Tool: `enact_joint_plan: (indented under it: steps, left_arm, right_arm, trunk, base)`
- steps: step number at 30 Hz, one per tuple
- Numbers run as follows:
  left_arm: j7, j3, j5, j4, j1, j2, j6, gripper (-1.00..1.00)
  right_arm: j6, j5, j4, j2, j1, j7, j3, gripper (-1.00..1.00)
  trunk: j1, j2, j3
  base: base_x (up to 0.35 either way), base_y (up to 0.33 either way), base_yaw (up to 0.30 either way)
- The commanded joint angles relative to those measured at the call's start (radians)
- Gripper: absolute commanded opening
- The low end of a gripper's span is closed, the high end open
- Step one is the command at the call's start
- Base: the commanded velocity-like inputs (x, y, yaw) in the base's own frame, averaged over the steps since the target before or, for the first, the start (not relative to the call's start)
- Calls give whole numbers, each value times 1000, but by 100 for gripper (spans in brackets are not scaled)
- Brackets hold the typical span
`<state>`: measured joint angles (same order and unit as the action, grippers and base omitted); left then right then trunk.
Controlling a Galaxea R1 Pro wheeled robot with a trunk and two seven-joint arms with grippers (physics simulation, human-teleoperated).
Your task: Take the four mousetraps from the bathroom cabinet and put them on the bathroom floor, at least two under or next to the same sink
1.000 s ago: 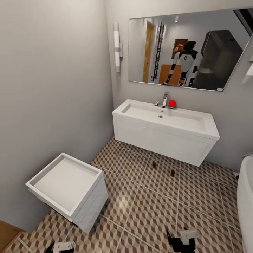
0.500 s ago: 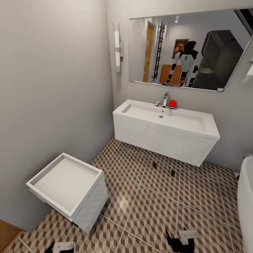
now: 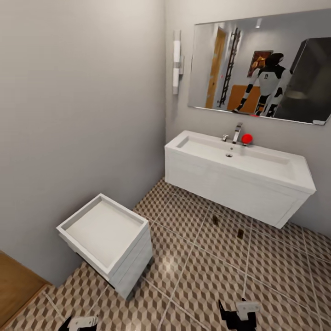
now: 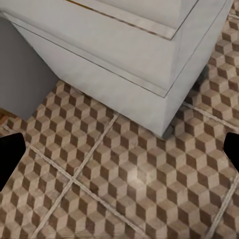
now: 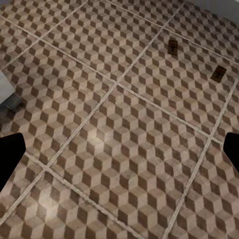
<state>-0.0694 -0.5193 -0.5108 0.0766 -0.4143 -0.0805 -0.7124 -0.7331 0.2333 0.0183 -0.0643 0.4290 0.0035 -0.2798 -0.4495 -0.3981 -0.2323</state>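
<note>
Standing in the bathroom, the robot faces the wall-hung sink [image 3: 239, 168] at 1 o'clock of the head view, with the square white drawer cabinet at 8 o'clock against the left wall. Two mousetraps lie on the bathroom floor [image 3: 202, 280] just in front of the sink unit: one mousetrap [image 3: 215, 220] nearer the cabinet side and a second mousetrap [image 3: 240, 233] just beside it toward 3 o'clock. Both rest flat on the cube-pattern tiles, apart from each other, close to the sink's lower edge.

The left gripper [image 3: 79, 323] hangs low at 7 o'clock, the right gripper [image 3: 236, 316] at 5 o'clock. In each wrist view the two dark fingertips sit at opposite borders with bare tile between them, so both jaws stand spread and carry nothing.

Judgement: the sink condition appears met by the two placed traps, and two more remain to fetch. An orange-brown wooden surface [image 3: 16, 285] shows at 8 o'clock and is not the cabinet.

Procedure for the step in hand:
1. Turn the base with both arms tucked, keeping the left arm clear of the cabinet corner.
2. Keep the wheels well away from the placed traps.
3. Square up to the drawer front before reaching.
</note>
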Motion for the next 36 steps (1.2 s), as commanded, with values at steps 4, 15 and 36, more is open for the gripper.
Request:
enact_joint_plan:
  steps: [4,15,36]
  left_arm:
    - [-7,-8,2,3,-1,1,-4,100]
    - [-10,-7,2,2,-1,-1,-4,100]
    - [-184,9,-3,1,-1,-3,-4,100]
  right_arm:
    - [-3,8,-1,-13,0,0,-9,100]
    - [-4,9,-3,-35,-13,-71,-9,100]
    - [-7,96,-2,-92,-35,-76,-8,100]
  trunk:
    - [-1,-2,-2]
    - [-1,-2,-2]
    - [-1,-2,-2]
  base:
    - [0,0,136]
    - [0,0,21]
    - [0,0,0]
